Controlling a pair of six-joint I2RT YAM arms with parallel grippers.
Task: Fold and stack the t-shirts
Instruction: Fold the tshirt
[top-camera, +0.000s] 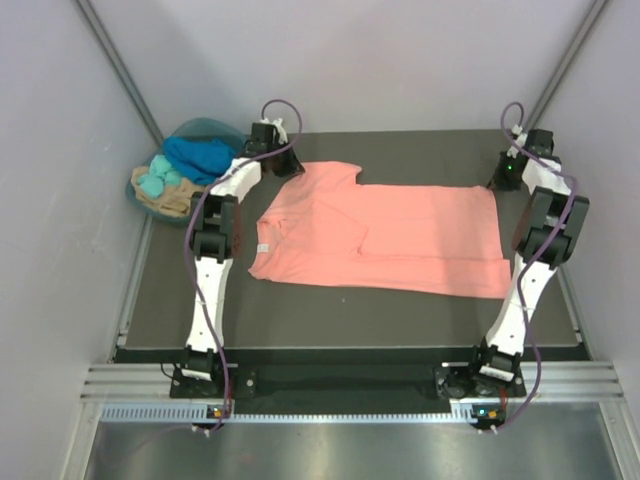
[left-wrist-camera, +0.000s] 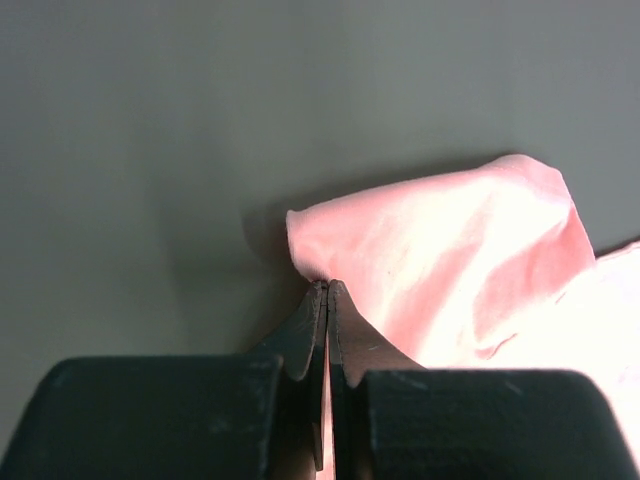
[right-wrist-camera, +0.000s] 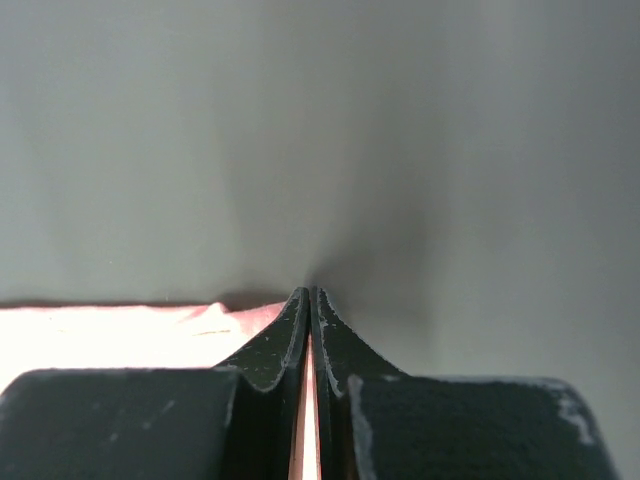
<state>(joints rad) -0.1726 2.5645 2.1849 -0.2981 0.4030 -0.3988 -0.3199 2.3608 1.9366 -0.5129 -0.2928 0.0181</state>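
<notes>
A salmon-pink t-shirt lies spread flat on the dark table, collar to the left and hem to the right. My left gripper sits at the shirt's far left sleeve. In the left wrist view that gripper is shut on a lifted fold of the pink cloth. My right gripper is at the far right hem corner. In the right wrist view it is shut, with pink cloth showing between its fingers.
A round teal basket stands on the table's far left corner, holding a royal blue shirt, a turquoise one and a tan one. Grey walls close in on both sides. Bare table runs along the front of the pink shirt.
</notes>
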